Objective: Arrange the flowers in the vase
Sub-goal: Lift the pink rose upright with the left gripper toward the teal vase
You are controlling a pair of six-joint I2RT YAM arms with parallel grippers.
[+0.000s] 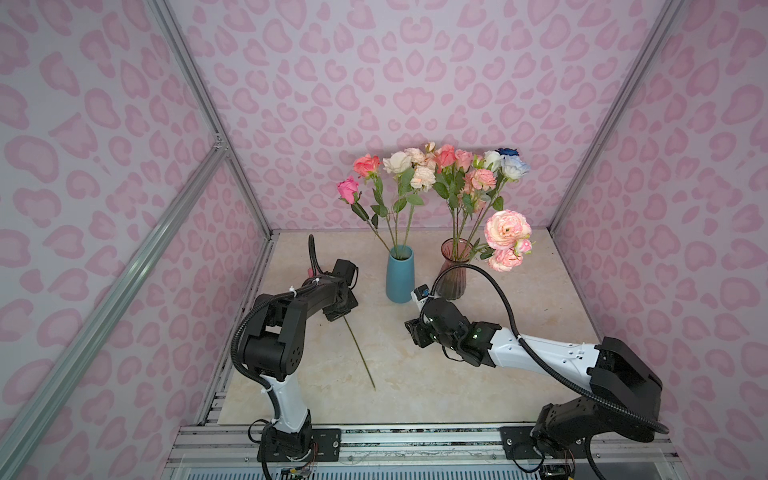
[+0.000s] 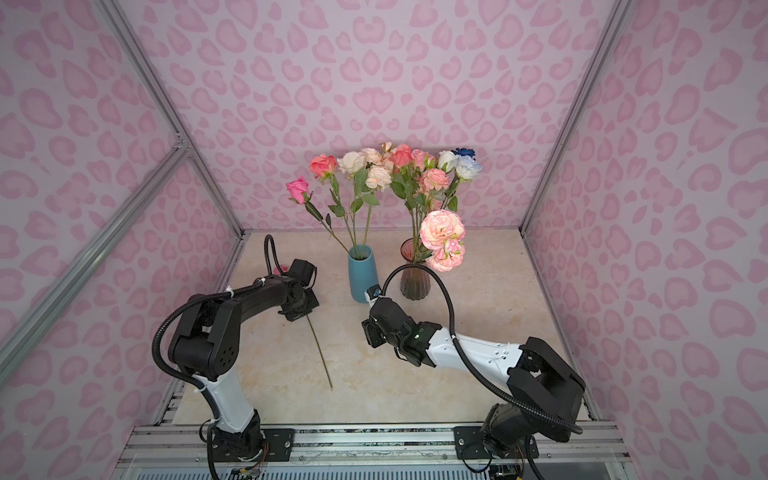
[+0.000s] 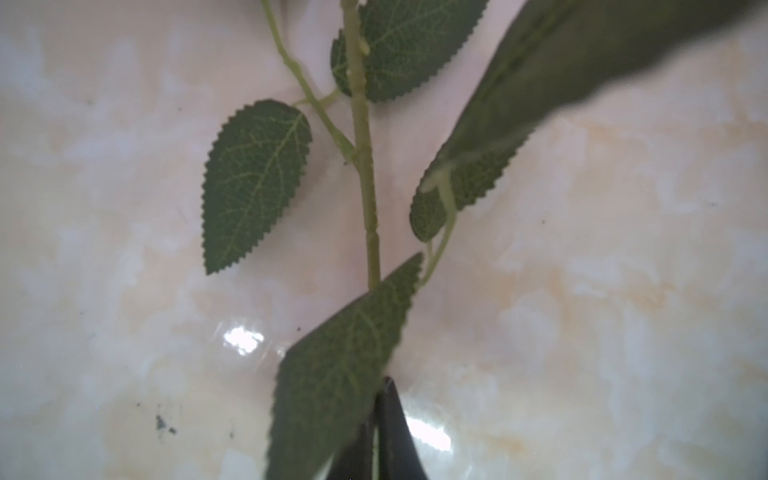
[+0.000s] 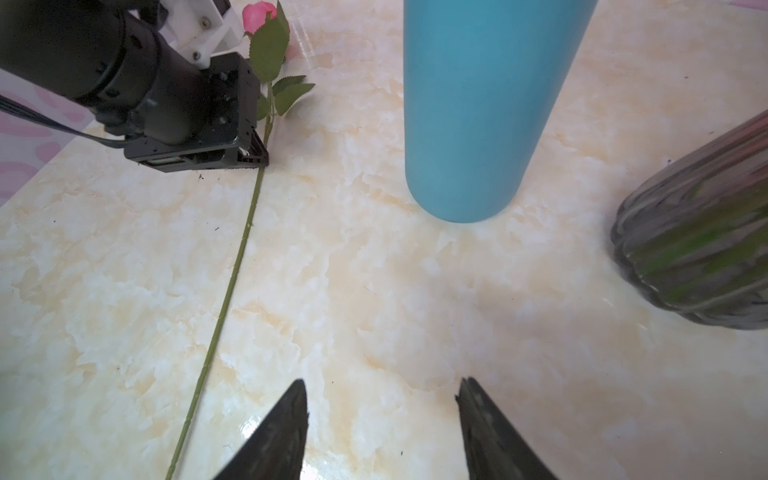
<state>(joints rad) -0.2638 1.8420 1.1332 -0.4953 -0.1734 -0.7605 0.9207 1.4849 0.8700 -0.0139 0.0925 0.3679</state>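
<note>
While the left gripper [image 1: 340, 311] is clamped on the stem of the loose rose [image 1: 359, 353], which lies flat on the table [image 1: 457, 374] beside the blue vase [image 1: 400, 274], a leaf overlaps its fingertips. The thin stem may twist or slip during the lift, and its long tail may catch the rim or the crowded stems. The right gripper [image 4: 382, 395] hangs empty, jaws apart, near the dark glass vase [image 1: 453, 270], which a careless sweep could topple.

High stereo pair; close wrist views
</note>
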